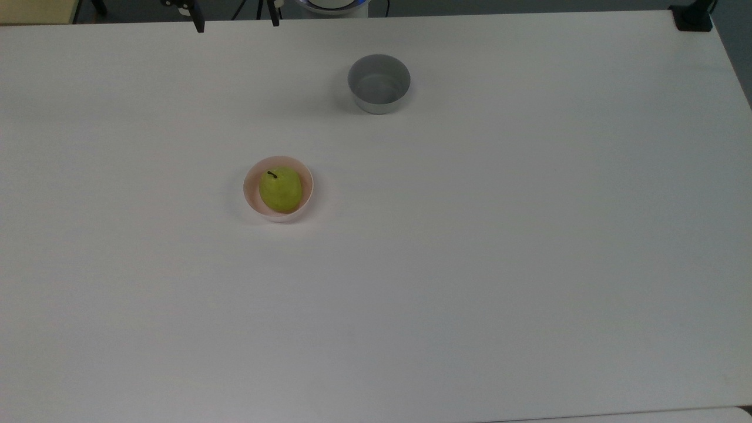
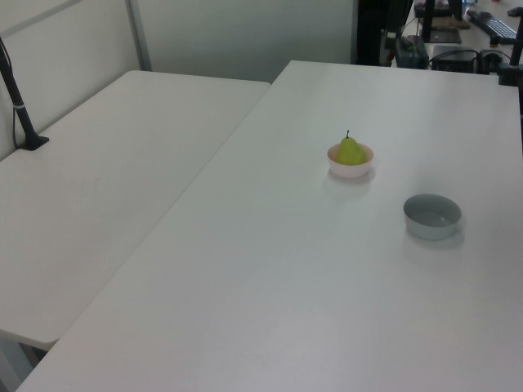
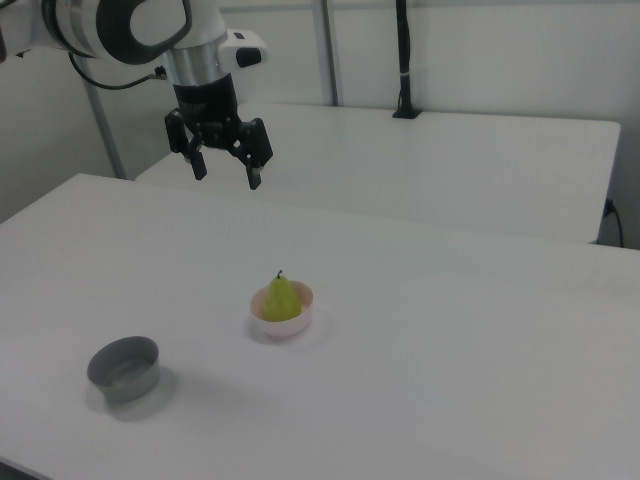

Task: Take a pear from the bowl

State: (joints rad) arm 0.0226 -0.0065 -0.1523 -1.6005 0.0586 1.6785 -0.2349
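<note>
White table point(image 3: 470, 330) fills the room. On it the pear point(image 3: 282, 299) sits stem up in the pink bowl point(image 3: 299, 322). High above, the gripper point(image 3: 227, 172) has its fingers apart, holding nothing. The pear lies below it, toward the right view's right and nearer.

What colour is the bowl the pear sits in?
Pale pink bowl, whitish outside; the top view shows it best, holding the pear.
</note>
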